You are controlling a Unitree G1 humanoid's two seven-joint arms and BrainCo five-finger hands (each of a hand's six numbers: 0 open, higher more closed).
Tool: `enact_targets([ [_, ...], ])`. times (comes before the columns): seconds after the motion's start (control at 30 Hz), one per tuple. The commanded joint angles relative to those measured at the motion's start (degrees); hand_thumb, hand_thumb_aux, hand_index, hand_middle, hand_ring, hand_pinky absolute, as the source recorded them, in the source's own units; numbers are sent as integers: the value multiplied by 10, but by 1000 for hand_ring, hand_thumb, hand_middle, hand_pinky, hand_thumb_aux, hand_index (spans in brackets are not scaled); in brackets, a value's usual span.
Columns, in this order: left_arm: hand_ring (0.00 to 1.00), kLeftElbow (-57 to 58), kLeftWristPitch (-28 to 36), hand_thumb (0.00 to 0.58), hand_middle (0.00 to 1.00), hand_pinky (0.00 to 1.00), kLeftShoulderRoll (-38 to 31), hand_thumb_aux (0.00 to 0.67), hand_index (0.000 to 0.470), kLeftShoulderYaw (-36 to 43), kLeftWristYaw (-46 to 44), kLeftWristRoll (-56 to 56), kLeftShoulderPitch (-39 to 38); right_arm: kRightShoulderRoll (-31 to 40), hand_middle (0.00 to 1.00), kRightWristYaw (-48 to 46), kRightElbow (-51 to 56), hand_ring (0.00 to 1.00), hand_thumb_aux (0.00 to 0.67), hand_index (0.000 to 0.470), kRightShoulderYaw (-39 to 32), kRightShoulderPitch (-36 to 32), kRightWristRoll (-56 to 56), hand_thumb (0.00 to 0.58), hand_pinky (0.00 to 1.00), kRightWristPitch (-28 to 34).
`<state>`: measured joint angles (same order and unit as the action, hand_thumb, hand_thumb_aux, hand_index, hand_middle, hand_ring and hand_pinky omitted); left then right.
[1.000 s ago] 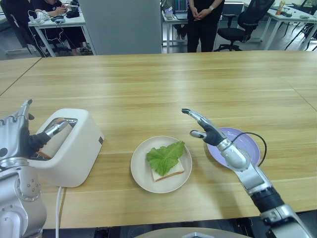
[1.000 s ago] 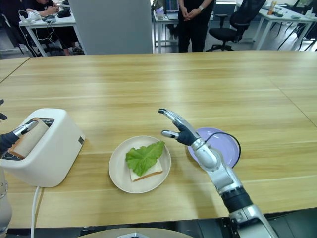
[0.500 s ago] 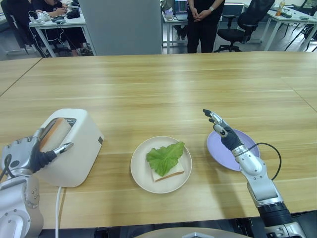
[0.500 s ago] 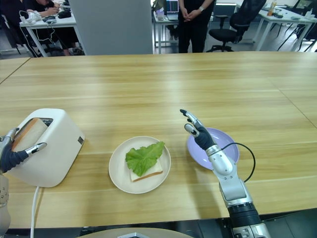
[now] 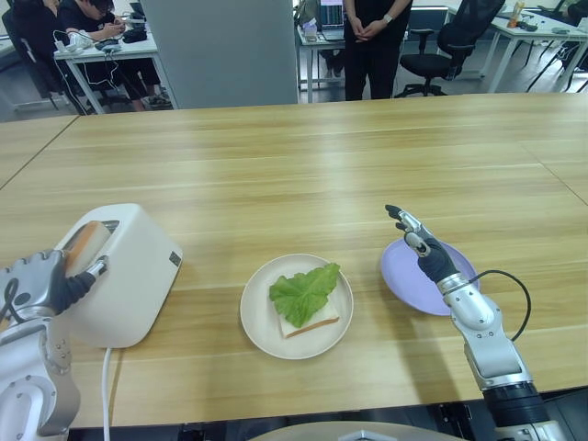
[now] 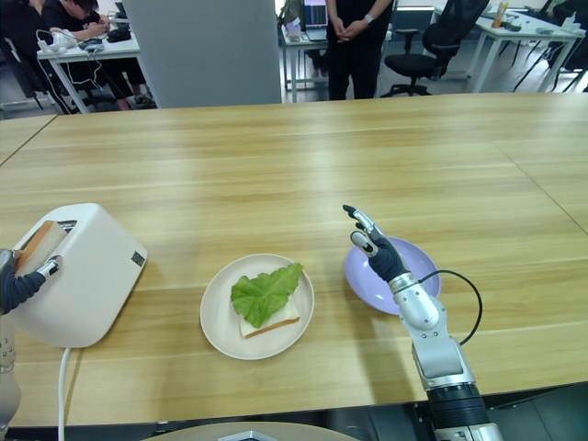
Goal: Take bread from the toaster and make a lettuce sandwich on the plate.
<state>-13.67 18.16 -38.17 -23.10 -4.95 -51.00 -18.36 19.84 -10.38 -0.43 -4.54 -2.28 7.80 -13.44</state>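
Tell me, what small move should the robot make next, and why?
Probably grasp with the left hand the brown bread slice standing in the slot of the white toaster and lift it. The cream round plate holds a lower slice under a green lettuce leaf, with no top slice, and that hand is beside the toaster.

**One slice plated, one in the toaster**

A white toaster [image 5: 129,276] with rounded corners stands at the left of the desk [image 5: 322,165]. A slice of bread [image 5: 84,243] sticks up out of its slot, crust showing. To its right, apart from it, a round cream plate [image 5: 255,322] carries a second slice [image 5: 310,323] lying flat. A green lettuce leaf [image 5: 301,290] is spread over most of that slice.
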Motion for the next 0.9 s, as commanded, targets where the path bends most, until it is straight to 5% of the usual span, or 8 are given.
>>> enact_targets([
  [0.03, 408, -2, -1, 241, 408, 408, 9, 158, 108, 7, -4, 18, -10, -6, 0, -3, 12, 0, 0, 0, -2, -8, 6, 0, 0, -1],
  [0.07, 408, -11, -7, 0, 408, 408, 8, 0, 0, 6, -1, 19, -12, -8, 0, -2, 14, 0, 0, 0, -2, -11, 7, 0, 0, -1],
  [0.5, 416, -65, -16, 0, 416, 416, -15, 0, 0, -26, -5, 10, -22, -19, 0, -6, 19, 0, 0, 0, -1, -30, 5, 0, 0, 1],
  [0.53, 420, -62, -13, 75, 420, 420, -19, 45, 31, -29, -6, 6, -26, -19, 0, -5, 18, 0, 0, 0, 0, -30, 5, 0, 0, 1],
  [0.6, 416, -55, -6, 0, 416, 416, -26, 0, 0, -33, -12, -1, -35, -20, 0, -5, 20, 0, 0, 0, 0, -29, 6, 0, 0, 1],
  [0.9, 443, -35, 14, 0, 443, 443, -53, 0, 0, -47, -20, -27, -55, -23, 0, -3, 19, 0, 0, 0, 4, -25, 4, 0, 0, 1],
])
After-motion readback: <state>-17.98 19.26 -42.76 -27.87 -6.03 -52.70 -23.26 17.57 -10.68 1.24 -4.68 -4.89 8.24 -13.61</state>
